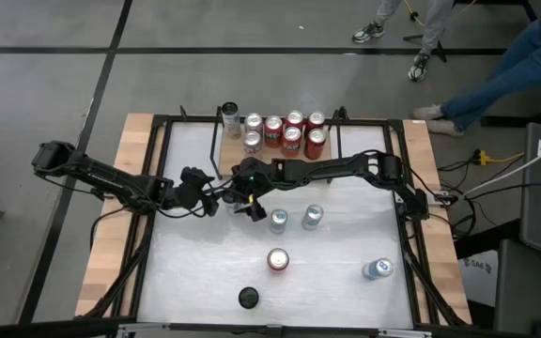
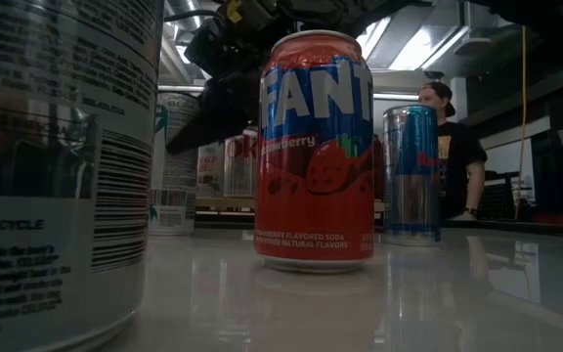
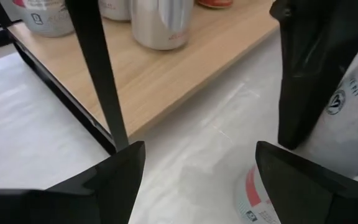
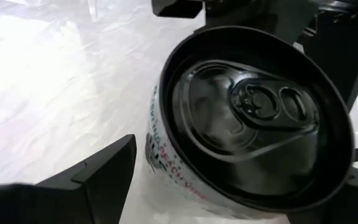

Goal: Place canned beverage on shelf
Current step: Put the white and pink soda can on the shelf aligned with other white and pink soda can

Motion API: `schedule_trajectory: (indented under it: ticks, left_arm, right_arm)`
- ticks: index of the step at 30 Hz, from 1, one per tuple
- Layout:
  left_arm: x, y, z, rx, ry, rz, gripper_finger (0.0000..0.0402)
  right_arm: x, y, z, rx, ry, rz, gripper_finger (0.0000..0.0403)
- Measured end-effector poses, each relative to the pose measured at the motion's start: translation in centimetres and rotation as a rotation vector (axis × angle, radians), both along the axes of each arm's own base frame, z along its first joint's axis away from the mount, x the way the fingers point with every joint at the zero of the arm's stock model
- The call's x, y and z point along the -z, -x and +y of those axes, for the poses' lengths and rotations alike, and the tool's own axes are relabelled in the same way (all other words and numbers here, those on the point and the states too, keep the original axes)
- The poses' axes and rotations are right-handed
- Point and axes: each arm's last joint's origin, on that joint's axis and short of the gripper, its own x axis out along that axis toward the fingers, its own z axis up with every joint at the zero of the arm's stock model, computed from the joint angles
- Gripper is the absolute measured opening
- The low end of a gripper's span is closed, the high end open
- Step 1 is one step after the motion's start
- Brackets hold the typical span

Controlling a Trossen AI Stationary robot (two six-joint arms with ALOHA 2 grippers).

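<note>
A white canned beverage (image 4: 247, 124) with a black top stands on the white tabletop near the middle, a little short of the shelf. My right gripper (image 4: 229, 186) is open, reaching in from the right, with one finger on each side of the can's upper body. My left gripper (image 3: 197, 180) is open on the can's left with nothing between its fingers; the can (image 3: 347, 130) shows just beyond them. The shelf (image 3: 185, 68), a light-wood board with black rods, sits at the far edge and bears several cans (image 1: 285, 133). My right gripper stands around the can just below its top rim (image 4: 160, 155), slanting down from the table's right side. One finger (image 4: 98, 177) shows a narrow gap to the can's wall. The can's rim hides the other, so I cannot tell whether it touches.
Loose cans stand on the tabletop nearer the front: two silver-topped ones (image 1: 278, 221) (image 1: 313, 217), a red Fanta can (image 1: 278, 260), a blue one (image 1: 377, 269) and a black-topped one (image 1: 248, 298). A black upright rod (image 3: 98, 74) of the shelf stands close before my left gripper. A person's legs (image 1: 496, 80) show beyond the table.
</note>
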Motion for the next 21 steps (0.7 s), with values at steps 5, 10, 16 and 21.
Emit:
schedule_trajectory:
  ticks: [5,10,16,21]
  left_arm:
    - [-0.06,-0.13,-0.12,0.03,0.028,-0.01,0.0299]
    - [-0.01,-0.16,-0.21,0.058,0.053,-0.005,0.0299]
    - [0.0,-0.16,-0.3,0.069,0.059,-0.004,0.0299]
    - [0.0,-0.13,-0.66,0.093,0.06,-0.003,0.0299]
  right_arm:
    - [-0.08,0.02,0.0,0.036,-0.042,0.012,0.033]
    - [0.05,0.14,-0.15,0.109,-0.018,0.039,0.033]
    - [0.12,0.62,-0.2,0.129,-0.009,0.094,0.033]
    - [-0.11,0.95,-0.2,0.137,-0.005,0.12,0.033]
